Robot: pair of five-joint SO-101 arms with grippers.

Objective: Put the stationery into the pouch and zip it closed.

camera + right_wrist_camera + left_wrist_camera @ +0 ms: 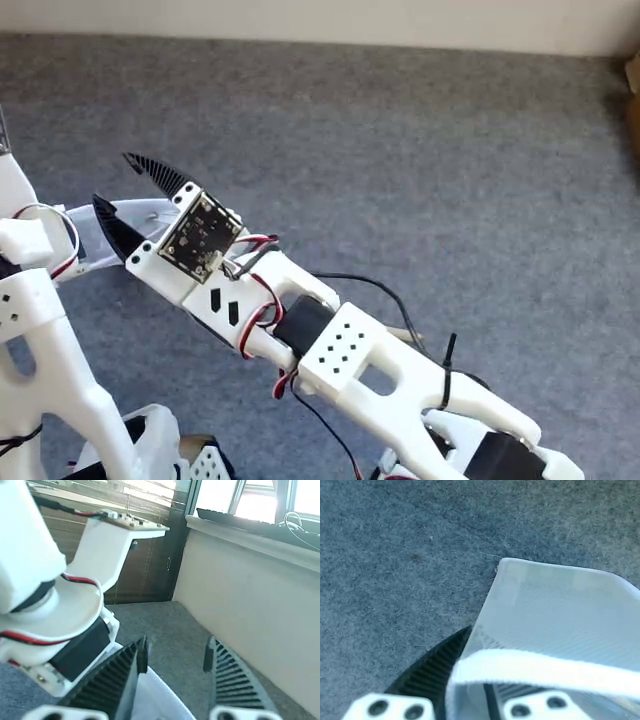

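Observation:
The pouch (555,610) is translucent white mesh with a white band along its edge. My left gripper (470,685) is shut on it, and one black finger (432,667) lies beneath the fabric. The left arm (30,300) stands at the table's left edge, with the pouch (88,240) hanging beside it. My right gripper (112,180) comes in from the lower right and is open, its black fingers (120,675) either side of the pouch edge (160,697) without closing on it.
Grey carpet-like cloth (420,150) covers the table, with free room across the middle and right. A pale wall (240,600) runs along the far side. The right arm's body (350,350) crosses the lower middle. A brown object (634,100) shows at the right edge.

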